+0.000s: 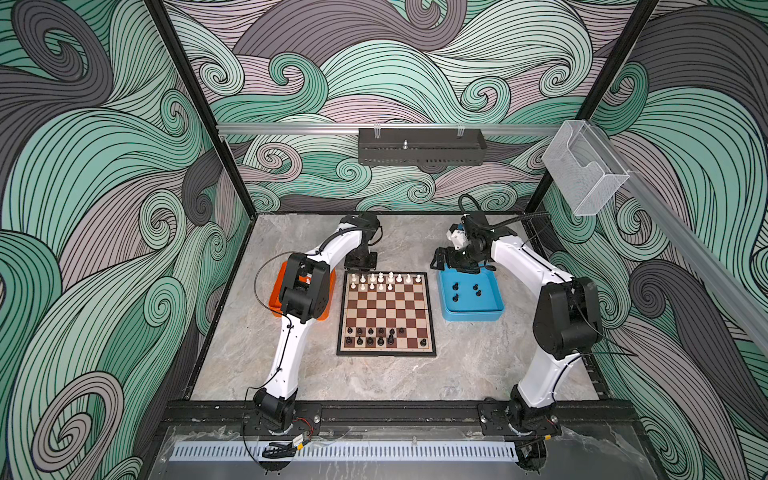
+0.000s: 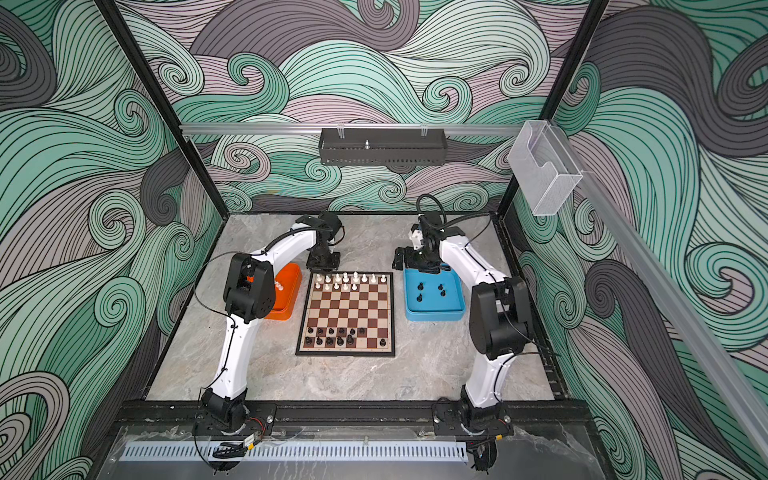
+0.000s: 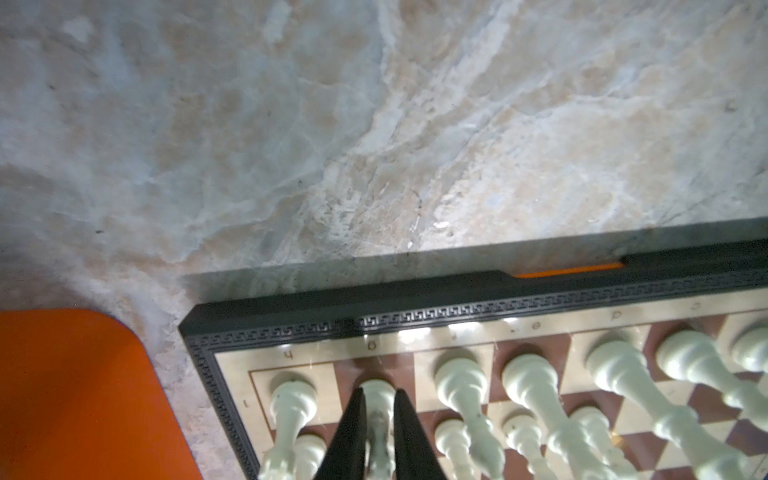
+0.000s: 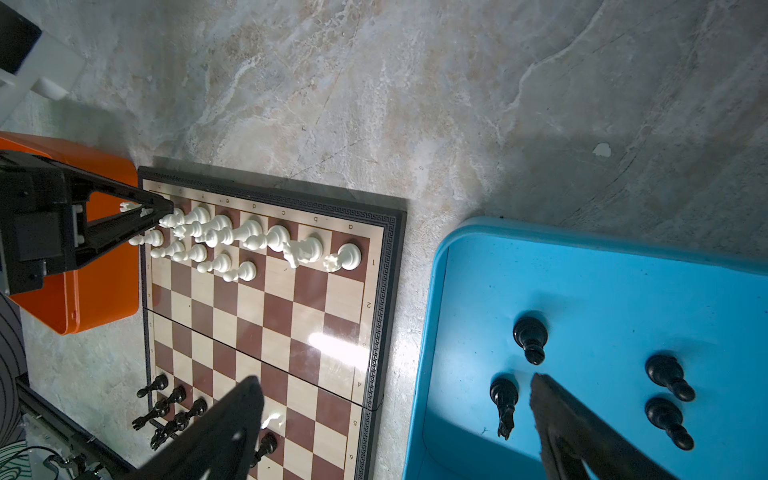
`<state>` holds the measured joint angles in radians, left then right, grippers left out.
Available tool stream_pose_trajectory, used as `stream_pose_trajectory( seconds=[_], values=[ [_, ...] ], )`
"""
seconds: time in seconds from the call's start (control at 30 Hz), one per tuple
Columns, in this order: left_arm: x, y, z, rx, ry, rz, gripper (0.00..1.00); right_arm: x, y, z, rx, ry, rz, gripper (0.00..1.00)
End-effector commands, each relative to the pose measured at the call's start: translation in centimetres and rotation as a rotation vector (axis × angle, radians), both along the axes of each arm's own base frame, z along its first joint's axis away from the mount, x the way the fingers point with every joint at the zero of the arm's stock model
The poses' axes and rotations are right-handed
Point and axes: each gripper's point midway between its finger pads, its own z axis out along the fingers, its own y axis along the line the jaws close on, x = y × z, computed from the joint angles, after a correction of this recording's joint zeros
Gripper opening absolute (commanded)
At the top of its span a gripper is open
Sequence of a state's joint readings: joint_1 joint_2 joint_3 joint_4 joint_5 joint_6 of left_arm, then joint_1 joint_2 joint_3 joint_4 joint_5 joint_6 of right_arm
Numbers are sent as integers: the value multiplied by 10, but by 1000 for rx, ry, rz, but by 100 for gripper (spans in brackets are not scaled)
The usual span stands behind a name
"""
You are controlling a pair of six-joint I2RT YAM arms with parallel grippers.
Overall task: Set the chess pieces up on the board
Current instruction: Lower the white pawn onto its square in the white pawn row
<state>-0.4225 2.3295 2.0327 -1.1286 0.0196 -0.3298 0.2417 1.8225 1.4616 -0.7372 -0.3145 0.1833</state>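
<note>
The board (image 1: 386, 311) (image 2: 347, 311) lies mid-table. White chess pieces (image 1: 382, 280) fill its far rows and black ones (image 1: 374, 336) its near rows. My left gripper (image 3: 379, 394) (image 1: 360, 266) hangs at the board's far left corner, shut on a white piece (image 3: 377, 415) whose base rests on a dark back-row square, second from the corner. My right gripper (image 4: 397, 380) (image 1: 453, 266) is wide open and empty above the far end of the blue tray (image 1: 490, 309), where several black pieces (image 4: 530, 336) stand.
The orange tray (image 2: 286, 291) sits left of the board, partly under my left arm's elbow, with white pieces (image 2: 279, 285) in it. Marble tabletop (image 1: 478, 365) stretches in front of the board. A black frame rail (image 1: 374, 409) borders the near edge.
</note>
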Motion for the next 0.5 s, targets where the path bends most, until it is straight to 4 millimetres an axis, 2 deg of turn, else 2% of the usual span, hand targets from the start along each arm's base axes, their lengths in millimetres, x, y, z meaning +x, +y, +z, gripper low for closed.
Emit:
stream_pose_trajectory(
  seconds=[0.0, 0.2, 0.3, 0.47],
  values=[
    [3, -8, 3, -15, -11, 1, 19, -1, -2, 4, 2, -11, 3, 100],
    [6, -10, 6, -22, -23, 2, 20, -1, -3, 4, 2, -9, 2, 100],
    [7, -10, 10, -26, -32, 2, 27, -1, -3, 4, 2, -10, 2, 100],
    [10, -11, 23, -36, -61, 2, 30, -1, -2, 5, 4, -12, 3, 100]
  ],
)
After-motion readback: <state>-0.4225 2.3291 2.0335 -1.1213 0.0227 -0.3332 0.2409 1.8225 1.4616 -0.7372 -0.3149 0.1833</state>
